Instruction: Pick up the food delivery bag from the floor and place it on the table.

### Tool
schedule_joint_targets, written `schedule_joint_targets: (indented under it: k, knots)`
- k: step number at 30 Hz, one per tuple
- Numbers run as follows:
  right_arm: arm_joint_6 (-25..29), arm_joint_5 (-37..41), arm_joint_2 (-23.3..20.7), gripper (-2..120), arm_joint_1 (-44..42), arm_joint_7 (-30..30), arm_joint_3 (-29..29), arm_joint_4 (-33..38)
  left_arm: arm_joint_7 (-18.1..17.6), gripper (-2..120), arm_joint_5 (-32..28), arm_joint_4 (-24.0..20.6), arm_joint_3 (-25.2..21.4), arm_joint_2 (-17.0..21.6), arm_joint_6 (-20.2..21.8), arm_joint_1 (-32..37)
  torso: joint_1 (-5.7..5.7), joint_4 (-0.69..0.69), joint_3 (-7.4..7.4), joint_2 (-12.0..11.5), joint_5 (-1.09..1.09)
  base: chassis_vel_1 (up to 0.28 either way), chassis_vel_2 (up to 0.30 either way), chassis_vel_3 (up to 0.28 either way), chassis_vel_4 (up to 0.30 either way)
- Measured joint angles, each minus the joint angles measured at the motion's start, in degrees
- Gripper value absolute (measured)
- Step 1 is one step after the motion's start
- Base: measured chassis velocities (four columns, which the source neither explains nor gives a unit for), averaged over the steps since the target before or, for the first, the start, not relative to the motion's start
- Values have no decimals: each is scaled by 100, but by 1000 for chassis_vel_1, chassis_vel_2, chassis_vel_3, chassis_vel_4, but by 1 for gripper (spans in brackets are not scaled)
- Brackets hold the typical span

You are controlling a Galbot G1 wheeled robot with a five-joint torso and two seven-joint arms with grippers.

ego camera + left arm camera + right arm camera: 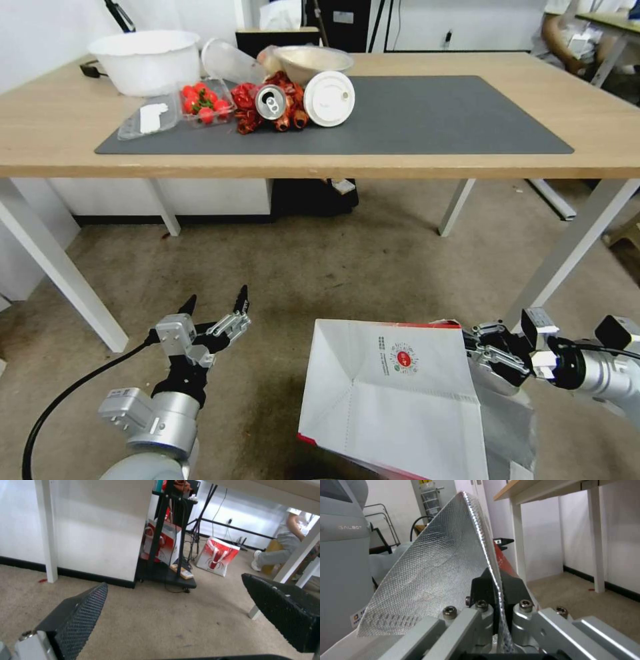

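So the right gripper (496,590) is pinching the foil-lined rim of the big white paper delivery bag (393,393), low over the brownish floor (347,267) near the light-wood table (600,143), probably to lift it, while the left gripper (215,308) hovers spread and empty nearby.

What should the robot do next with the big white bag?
Probably lift it. The right end effector is already shut on the edge of the food delivery bag, one finger on the foil lining, one on the red side. The bag is down by the floor, below the table. The left end effector hangs open beside it, holding nothing.
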Motion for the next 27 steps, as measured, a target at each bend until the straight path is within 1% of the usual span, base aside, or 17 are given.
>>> schedule_joint_targets:
  k: [1,8,9,12,19,21,22,25,27]
  knots:
    - [0,0,0,0,0,0,0,0,0,100,0,0,0,0,0,0,0,0,0,0,0,0,0,0,0]
    - [-2,0,-3,0,12,3,-9,-3,-3,100,0,23,5,7,4,-20,39,0,147,186,0,0,0,0,0]
    - [-2,0,-3,0,12,3,-9,-3,-3,100,0,23,5,7,4,-20,39,0,147,186,0,0,0,0,0]
    - [-2,0,-12,0,19,6,-10,-4,-3,100,0,33,8,9,5,-28,57,0,224,281,0,0,0,0,0]
    - [-2,10,-35,0,8,6,1,-18,-1,100,4,41,8,7,6,-31,85,0,307,390,0,0,0,0,0]
    - [0,11,-41,0,8,4,6,-23,-1,100,8,41,9,7,6,-30,97,0,344,439,0,0,0,0,0]
    - [1,11,-33,0,6,2,8,-22,-1,100,19,41,12,6,5,-26,118,0,390,508,-1,0,0,0,0]
    - [2,10,-24,0,5,-1,9,-22,-1,100,21,41,13,6,4,-23,128,0,414,541,0,0,0,0,0]
    - [19,2,-23,0,1,-5,9,-20,-1,100,30,37,15,8,-1,-14,146,0,457,601,0,0,0,0,0]
